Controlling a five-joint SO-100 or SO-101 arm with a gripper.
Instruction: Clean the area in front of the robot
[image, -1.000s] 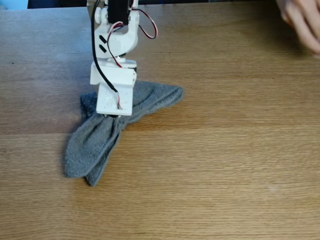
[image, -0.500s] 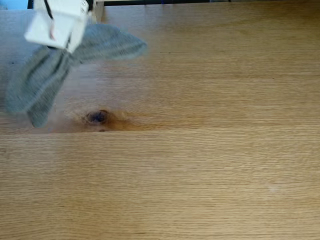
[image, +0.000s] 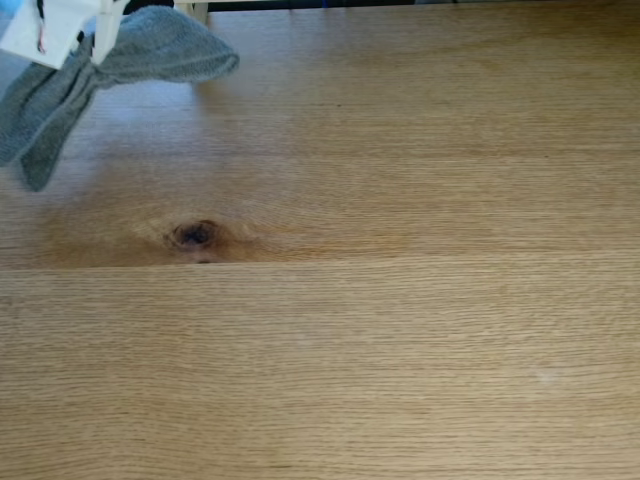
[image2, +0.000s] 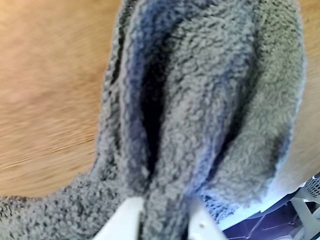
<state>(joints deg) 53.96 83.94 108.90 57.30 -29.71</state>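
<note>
With the white two-finger end effector (image2: 162, 220) clenched on the grey fuzzy cloth (image: 110, 65), lay the cloth down at the back left of the light-brown oak bench (image: 400, 330), away from the dark knot (image: 194, 234).

Oak tabletop (image: 400, 330) (dark knot (image: 194, 234)) lies bare; white robot (image: 55, 25) seemingly top-left.

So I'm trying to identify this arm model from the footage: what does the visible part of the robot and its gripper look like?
In the fixed view, the robot shows as a blocky white plastic piece with a thin red wire and a black one. In the wrist view, the gripper has two pale, off-white plastic fingers with smooth tapered tips.
</note>
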